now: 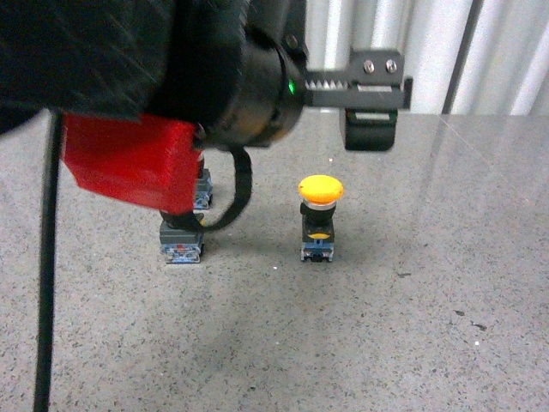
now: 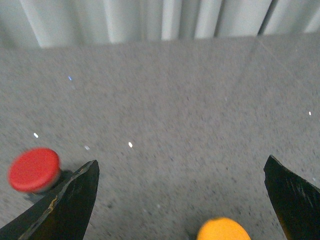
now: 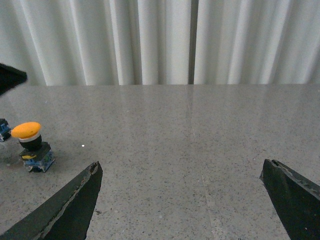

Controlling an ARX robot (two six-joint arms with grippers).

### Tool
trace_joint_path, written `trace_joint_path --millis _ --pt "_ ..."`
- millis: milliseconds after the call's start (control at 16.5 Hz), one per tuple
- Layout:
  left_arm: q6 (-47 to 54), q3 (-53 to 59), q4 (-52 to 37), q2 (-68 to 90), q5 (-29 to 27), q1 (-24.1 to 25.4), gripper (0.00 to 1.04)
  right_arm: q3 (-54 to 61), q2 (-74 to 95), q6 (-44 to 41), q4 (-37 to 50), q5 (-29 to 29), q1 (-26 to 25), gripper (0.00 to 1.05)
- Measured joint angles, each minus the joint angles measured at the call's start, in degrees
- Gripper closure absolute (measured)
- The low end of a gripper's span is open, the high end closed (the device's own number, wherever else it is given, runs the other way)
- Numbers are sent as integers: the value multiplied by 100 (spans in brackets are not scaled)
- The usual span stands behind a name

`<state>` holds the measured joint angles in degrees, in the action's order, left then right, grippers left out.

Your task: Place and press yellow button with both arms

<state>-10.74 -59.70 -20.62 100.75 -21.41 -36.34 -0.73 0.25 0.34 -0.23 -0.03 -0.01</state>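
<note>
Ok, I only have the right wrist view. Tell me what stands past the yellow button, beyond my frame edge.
Observer: In the front view another switch stands to its left, cap hidden behind the robot's arm.
Operator: Give me a cap colour.
Observer: The left wrist view shows a red-capped button.
Operator: Report the left hand.
Observer: The left hand is open, raised above the table, clear of the yellow button.
</note>
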Motion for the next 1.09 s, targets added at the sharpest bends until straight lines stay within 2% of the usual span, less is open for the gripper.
trace_joint_path --millis 364,485,545,606,667,1030,1091 --pt "1458 804 -496 -2376 284 1123 7 0 0 2 -2 2 0 6" --pt "1947 1381 -291 -3576 586 1307 7 0 0 2 0 0 0 6" --pt "1982 1552 264 -4144 452 1340 12 0 0 2 0 0 0 6" --pt "1696 1923 750 -4815 181 1460 22 0 0 2 -2 0 0 6" --pt "1408 2653 953 -5617 251 1755 35 0 0 2 -2 2 0 6" --pt "1110 4439 538 -6924 1145 2656 100 0 0 2 0 0 0 6" --pt "1095 4588 487 -7090 1244 2767 103 0 0 2 0 0 0 6"
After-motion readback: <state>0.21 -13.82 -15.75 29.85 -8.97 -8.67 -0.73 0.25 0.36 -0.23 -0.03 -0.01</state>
